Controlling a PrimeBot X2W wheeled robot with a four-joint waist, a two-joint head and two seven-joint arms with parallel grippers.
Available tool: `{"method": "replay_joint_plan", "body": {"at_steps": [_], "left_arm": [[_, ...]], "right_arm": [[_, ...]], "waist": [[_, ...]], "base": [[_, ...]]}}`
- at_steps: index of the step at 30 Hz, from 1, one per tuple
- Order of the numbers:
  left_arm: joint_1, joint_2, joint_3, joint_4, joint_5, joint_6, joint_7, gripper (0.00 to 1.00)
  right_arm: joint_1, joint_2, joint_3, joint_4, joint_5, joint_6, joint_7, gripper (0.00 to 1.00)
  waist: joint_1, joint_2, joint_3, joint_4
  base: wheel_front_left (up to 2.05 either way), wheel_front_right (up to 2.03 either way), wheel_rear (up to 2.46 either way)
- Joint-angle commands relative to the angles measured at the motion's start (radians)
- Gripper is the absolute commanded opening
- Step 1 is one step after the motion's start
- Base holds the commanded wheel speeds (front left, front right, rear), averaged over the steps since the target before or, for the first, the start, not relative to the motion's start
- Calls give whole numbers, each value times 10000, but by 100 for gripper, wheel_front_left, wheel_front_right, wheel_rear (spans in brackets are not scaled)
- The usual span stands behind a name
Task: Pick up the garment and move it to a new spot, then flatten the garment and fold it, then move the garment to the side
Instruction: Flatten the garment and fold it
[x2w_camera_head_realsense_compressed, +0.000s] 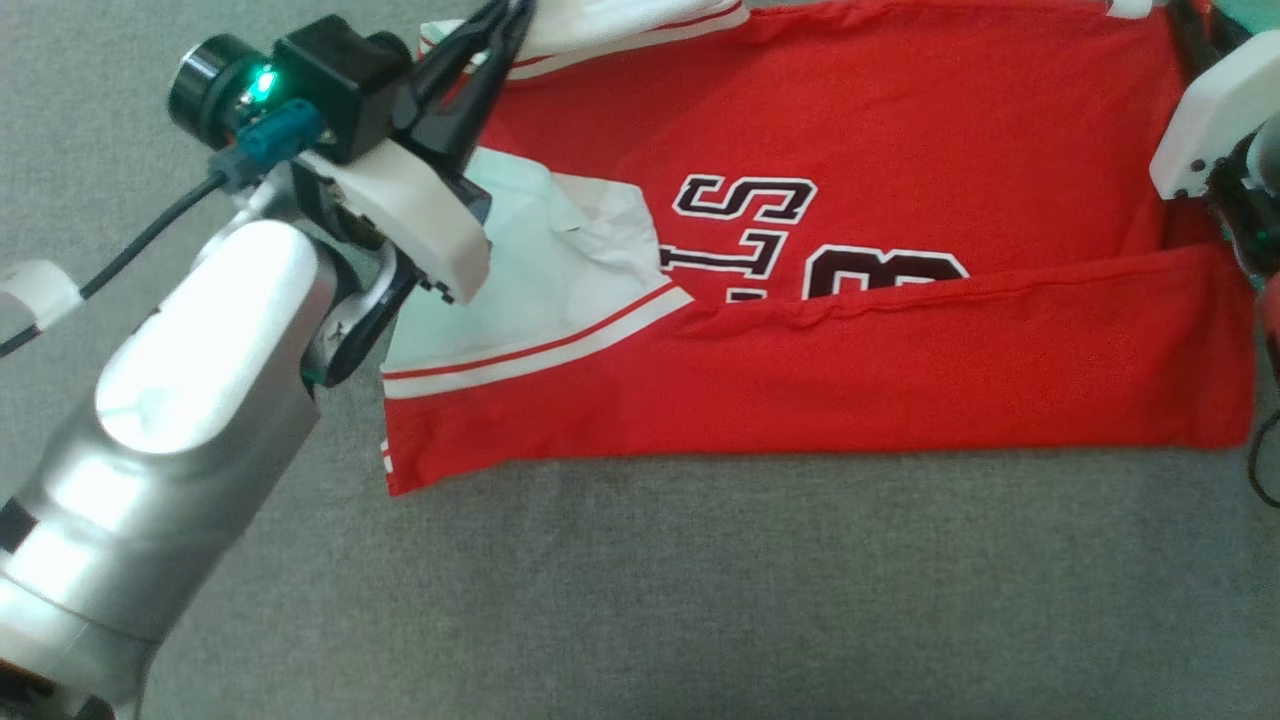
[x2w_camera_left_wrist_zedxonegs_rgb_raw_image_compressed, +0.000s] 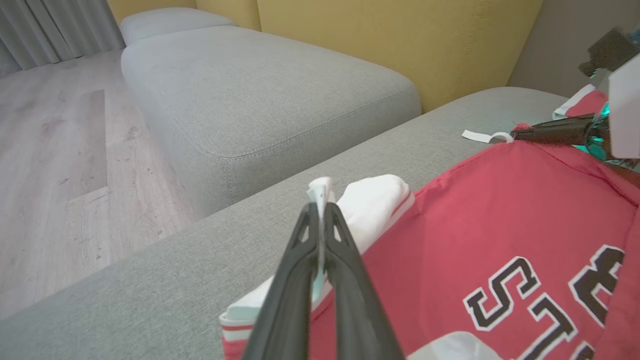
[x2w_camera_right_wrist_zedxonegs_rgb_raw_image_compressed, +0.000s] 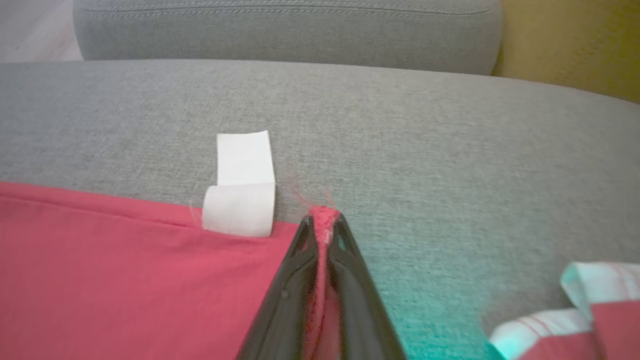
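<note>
Left pincer (x2w_camera_left_wrist_zedxonegs_rgb_raw_image_compressed: 320, 212): pinching white sleeve (x2w_camera_left_wrist_zedxonegs_rgb_raw_image_compressed: 372, 205)
Right pincer (x2w_camera_right_wrist_zedxonegs_rgb_raw_image_compressed: 324, 222): pinching red hem (x2w_camera_right_wrist_zedxonegs_rgb_raw_image_compressed: 150, 216)
Shirt (x2w_camera_head_realsense_compressed: 900, 130): flat, bottom part looks folded up
To do: more folds, move aside

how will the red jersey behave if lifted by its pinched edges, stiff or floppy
Likely floppy: the red jersey already lies creased and folded over itself. It would probably sag between the left tool and right tool, both shut on thin pinches of cloth, so it seems light.

Red garment (x2w_camera_head_realsense_compressed: 900, 130): dark white-edged letters (x2w_camera_head_realsense_compressed: 742, 199) "ST"; next character partly hidden under fold.
</note>
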Motion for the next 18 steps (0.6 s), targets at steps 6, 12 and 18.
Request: {"method": "replay_joint_plan", "body": {"at_steps": [6,12,18], "left_arm": [[-513,537,817,182,-63,300,-360,0],[-975,679,1147,829,72,524,-805,0],[-1935,469,1274,1854,368,546,-1440,0]], "right_arm": [[-223,54,178,-288,1253,-7,-1210,0],[-387,115,561,-977,2663,-7,-2022,0],[-739,77,772,-1279,3739,-7,-2506,0]], "waist": [[-2,0,-381,-313],[-2,0,-606,-650],[-2,0,-585,-829]], "base": [[0,0,0],[0,0,0],[0,0,0]]}}
